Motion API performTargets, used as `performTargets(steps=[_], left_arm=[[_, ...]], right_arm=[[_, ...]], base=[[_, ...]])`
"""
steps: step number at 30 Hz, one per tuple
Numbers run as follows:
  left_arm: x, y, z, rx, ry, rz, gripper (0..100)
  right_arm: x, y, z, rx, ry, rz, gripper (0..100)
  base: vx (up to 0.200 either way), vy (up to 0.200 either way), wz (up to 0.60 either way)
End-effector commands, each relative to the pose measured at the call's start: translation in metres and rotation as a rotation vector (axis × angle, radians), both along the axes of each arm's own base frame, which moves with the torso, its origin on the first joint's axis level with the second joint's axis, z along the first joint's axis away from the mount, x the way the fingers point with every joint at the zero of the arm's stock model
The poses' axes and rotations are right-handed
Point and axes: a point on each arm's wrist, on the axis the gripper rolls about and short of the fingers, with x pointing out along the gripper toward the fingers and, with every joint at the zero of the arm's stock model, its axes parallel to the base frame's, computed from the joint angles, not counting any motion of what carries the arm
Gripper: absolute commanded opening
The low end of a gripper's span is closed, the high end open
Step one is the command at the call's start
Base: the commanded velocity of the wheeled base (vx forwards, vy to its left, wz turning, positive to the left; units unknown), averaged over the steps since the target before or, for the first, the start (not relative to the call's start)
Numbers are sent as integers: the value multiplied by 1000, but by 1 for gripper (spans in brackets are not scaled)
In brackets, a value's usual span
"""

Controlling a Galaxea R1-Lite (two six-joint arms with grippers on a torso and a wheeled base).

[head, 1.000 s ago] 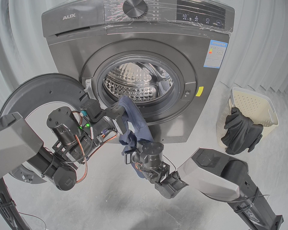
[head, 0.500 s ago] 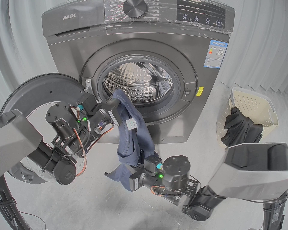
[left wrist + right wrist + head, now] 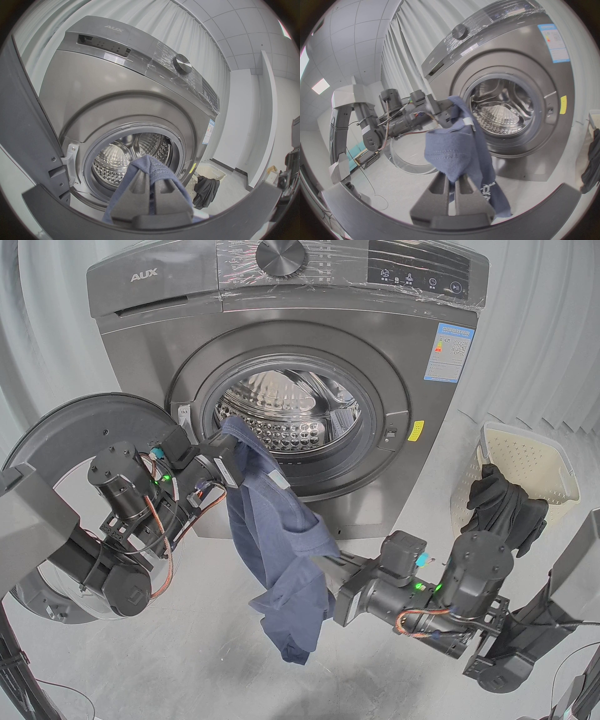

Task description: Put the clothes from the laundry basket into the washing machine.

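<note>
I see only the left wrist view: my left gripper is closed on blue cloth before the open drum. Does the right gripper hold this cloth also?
Observer: Yes. The right gripper is shut on the same blue fabric T-shirt, lower down than the left gripper.
Operator: Where hangs the rest?
Observer: Its end hangs below the right gripper, over the grey floor; if it touches, I cannot tell.
Operator: Is any of it inside the drum?
Observer: It seems not. Its top is before the left rim of the opening in the grey metal washing machine, outside the perforated steel drum.
</note>
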Motion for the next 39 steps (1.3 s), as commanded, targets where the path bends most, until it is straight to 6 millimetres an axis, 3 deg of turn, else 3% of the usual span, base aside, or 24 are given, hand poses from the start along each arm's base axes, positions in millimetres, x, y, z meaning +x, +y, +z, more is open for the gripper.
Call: performTargets(steps=[1, 7, 13, 30, 39], left_arm=[[-25, 13, 32, -42, -10, -10, 0], [-68, 29, 64, -52, 37, -32, 0], [-99, 32, 81, -54, 98, 7, 0], [-100, 32, 90, -74, 150, 136, 0], [-97, 30, 94, -84, 141, 147, 0]], right_arm=[[1, -37, 27, 40, -49, -75, 0], [18, -51, 39, 84, -94, -144, 0], [27, -48, 58, 145, -149, -164, 0], [54, -50, 95, 240, -257, -290, 0], [63, -64, 97, 162, -283, -285, 0]], base=[[0, 0, 0], [0, 0, 0], [0, 0, 0], [0, 0, 0], [0, 0, 0]])
